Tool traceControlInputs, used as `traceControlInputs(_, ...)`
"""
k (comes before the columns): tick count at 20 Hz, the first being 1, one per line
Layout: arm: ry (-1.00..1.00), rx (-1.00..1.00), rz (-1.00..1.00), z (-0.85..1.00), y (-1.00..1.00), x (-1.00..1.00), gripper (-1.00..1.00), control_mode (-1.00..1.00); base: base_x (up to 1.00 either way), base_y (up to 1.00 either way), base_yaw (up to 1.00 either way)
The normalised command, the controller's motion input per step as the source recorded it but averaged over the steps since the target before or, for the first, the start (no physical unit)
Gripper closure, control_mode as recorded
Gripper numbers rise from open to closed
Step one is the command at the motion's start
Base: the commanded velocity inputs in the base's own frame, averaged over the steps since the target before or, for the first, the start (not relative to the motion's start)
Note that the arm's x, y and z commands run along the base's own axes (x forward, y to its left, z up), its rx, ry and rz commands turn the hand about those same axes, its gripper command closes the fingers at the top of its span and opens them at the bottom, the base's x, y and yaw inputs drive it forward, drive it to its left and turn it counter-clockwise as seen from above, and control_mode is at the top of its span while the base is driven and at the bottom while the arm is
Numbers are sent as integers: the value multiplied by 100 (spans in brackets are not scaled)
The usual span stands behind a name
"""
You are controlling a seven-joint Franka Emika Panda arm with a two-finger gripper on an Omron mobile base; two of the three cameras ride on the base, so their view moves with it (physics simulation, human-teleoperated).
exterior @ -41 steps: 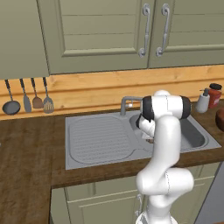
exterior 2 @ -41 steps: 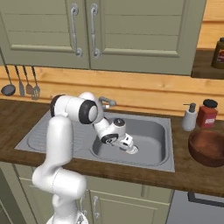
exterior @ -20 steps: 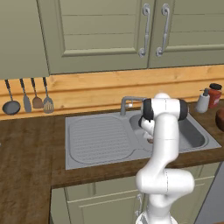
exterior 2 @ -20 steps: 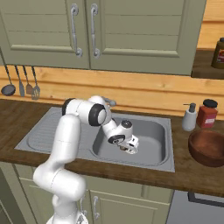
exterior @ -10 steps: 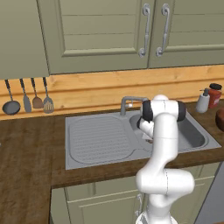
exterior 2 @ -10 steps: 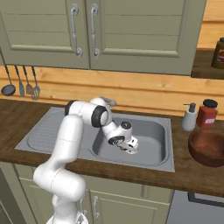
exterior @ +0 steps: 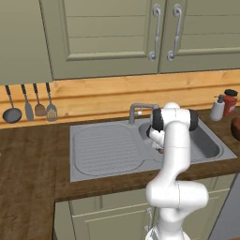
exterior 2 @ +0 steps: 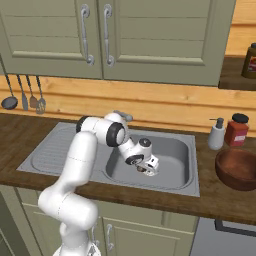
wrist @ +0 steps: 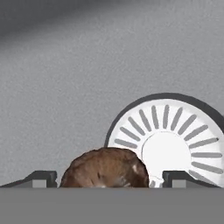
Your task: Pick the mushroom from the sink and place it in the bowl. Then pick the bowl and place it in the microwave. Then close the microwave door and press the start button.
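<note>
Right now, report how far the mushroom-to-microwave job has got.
Nothing finished yet. The mushroom lies on the sink floor by the drain, between the open gripper's fingertips, not yet gripped. The bowl sits on the counter. Left: grasp, bowl, microwave, door, start.

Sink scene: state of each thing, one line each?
Mushroom: on the sink floor beside the drain, between the claw's fingertips, not yet gripped.
Claw: open, low in the basin, straddling the mushroom.
Sink: dry; drain uncovered.
Faucet: off, no water.
Bowl: upright on the counter right of the sink, empty.
Cabinet doors: shut.
</note>
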Motion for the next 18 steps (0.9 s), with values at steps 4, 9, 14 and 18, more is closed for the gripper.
traceControlInputs(4,2,0,0,-38,1,0,100,-100,0,0,0)
traceControlInputs(9,5,-2,0,-25,3,-3,100,-100,0,0,0)
traceControlInputs(14,-12,0,-9,38,-1,-73,100,-100,0,0,0)
traceControlInputs(18,-20,-4,-11,96,0,-80,100,-100,0,0,0)
